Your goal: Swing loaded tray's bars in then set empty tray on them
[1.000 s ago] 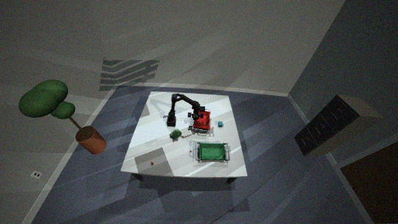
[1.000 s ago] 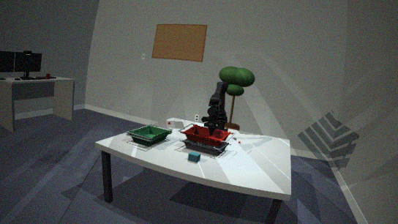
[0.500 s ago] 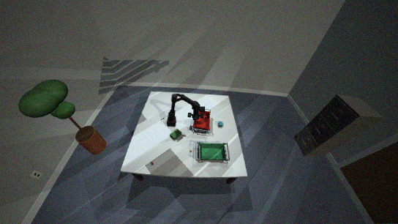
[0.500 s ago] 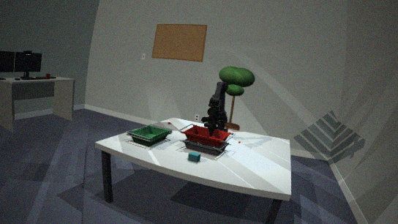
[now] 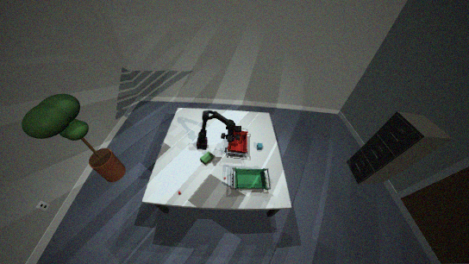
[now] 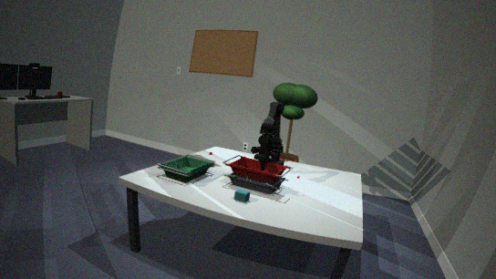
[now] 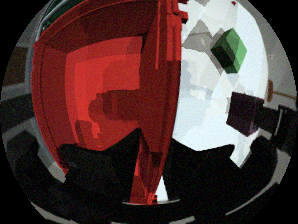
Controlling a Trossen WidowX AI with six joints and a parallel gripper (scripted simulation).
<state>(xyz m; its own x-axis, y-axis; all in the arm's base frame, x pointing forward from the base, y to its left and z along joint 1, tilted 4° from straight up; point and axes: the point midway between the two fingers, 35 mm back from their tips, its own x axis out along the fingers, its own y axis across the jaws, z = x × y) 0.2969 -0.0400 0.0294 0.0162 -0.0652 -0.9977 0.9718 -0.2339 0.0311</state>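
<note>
The empty red tray (image 5: 242, 144) (image 6: 246, 168) (image 7: 100, 65) is directly above the dark grey tray (image 6: 250, 183) and looks about level in the exterior view. The load inside the grey tray is hidden. Thin wires (image 5: 237, 157) show around the ends of the stacked trays. I cannot tell exactly where both bars lie, or whether the red tray rests on them. My gripper (image 5: 230, 139) (image 6: 263, 167) (image 7: 147, 131) is shut on the side wall of the red tray, with one finger inside and one outside.
A green tray (image 5: 250, 179) (image 6: 187, 168) with wire bars stands apart on the table (image 5: 164, 190) (image 6: 315, 214). A teal block (image 5: 259, 146) (image 6: 242, 196) lies near the stack. A green block (image 5: 206, 158) (image 7: 231, 50) lies near the arm's base (image 5: 202, 143) (image 7: 244, 115).
</note>
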